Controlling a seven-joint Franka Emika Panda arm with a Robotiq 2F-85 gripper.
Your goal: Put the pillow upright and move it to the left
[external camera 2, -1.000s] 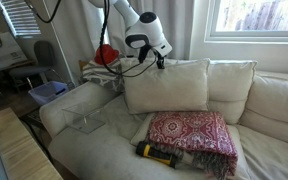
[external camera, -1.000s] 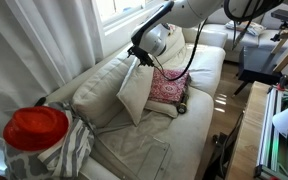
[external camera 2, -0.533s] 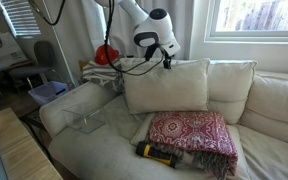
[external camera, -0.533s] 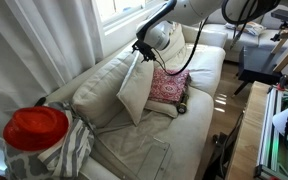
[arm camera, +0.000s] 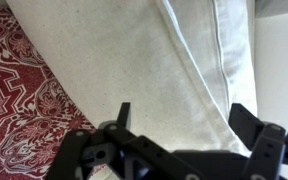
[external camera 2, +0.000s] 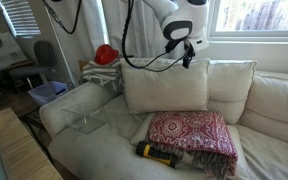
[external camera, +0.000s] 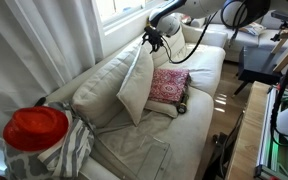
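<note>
The pillow (external camera 2: 166,88) is standing upright. The end effector (arm camera: 196,128) is hanging open, empty, above its edge; grasping and sliding left likely follows.

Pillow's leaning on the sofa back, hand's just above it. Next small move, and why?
Probably lower the hand to grasp the pillow's top edge: the wrist view shows it open and empty, and the pillow stands upright against the back cushion unaided.

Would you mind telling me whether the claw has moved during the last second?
Yes. In an exterior view the claw has shifted rightward above the top edge of the pillow, ending nearer the window.
</note>
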